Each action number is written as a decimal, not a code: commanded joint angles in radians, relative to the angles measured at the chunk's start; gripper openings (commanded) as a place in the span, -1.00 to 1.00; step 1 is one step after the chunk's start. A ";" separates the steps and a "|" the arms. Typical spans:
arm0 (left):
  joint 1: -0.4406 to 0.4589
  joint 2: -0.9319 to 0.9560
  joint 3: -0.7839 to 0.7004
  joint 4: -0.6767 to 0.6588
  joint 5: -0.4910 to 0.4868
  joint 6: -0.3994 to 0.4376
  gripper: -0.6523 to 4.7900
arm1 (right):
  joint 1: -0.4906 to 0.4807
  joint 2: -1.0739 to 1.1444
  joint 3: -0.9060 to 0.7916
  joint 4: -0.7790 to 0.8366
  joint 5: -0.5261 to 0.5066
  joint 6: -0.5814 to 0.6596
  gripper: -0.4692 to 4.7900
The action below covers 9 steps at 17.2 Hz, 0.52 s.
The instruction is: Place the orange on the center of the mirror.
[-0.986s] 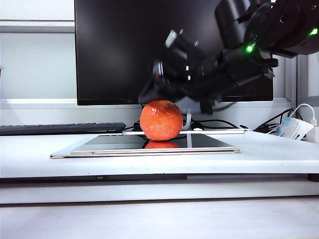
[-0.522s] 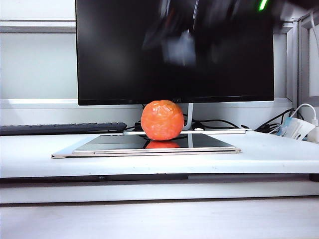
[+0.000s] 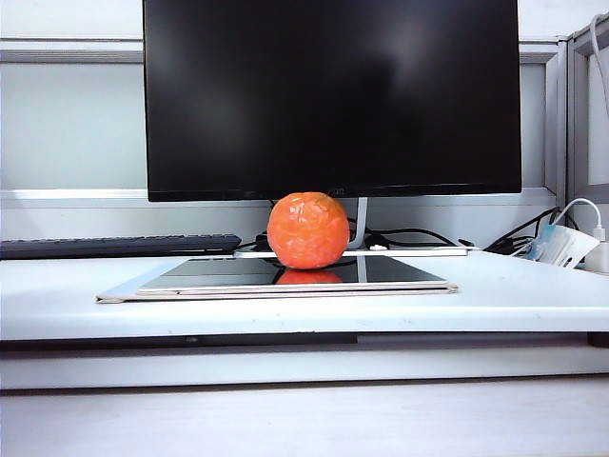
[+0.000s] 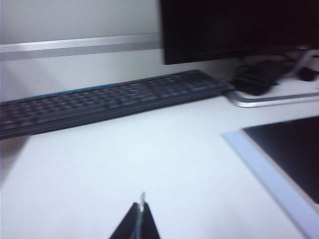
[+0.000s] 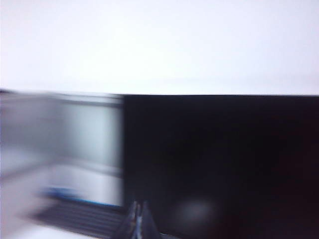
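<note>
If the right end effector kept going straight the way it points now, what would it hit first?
Most likely the monitor. In the blurred right wrist view the shut right end effector points at its dark screen, with nothing visible between; depth is unclear. It is clear of the orange resting on the mirror.

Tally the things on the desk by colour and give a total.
Orange: 1, the orange
Black: 2, the monitor and keyboard
Dark with pale rim: 1, the mirror
Total: 4
</note>
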 commanded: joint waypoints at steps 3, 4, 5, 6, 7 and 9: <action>0.036 0.000 0.002 0.005 0.003 0.004 -0.78 | -0.003 -0.258 -0.011 -0.365 0.203 -0.131 -0.85; 0.036 0.000 0.002 0.005 0.003 0.004 -0.78 | -0.003 -0.313 -0.022 -0.410 0.237 -0.152 -0.85; 0.036 0.000 0.002 0.005 0.006 0.004 -0.78 | -0.003 -0.371 -0.037 -0.447 0.274 -0.157 -0.85; 0.036 0.000 0.002 0.005 0.006 0.004 -0.78 | -0.003 -0.424 -0.054 -0.472 0.288 -0.153 -0.85; 0.036 0.000 0.002 0.005 0.005 0.004 -0.78 | -0.003 -0.486 -0.077 -0.486 0.289 -0.149 -0.81; 0.036 0.000 0.002 0.005 0.005 0.004 -0.78 | -0.003 -0.587 -0.098 -0.581 0.286 -0.148 -0.62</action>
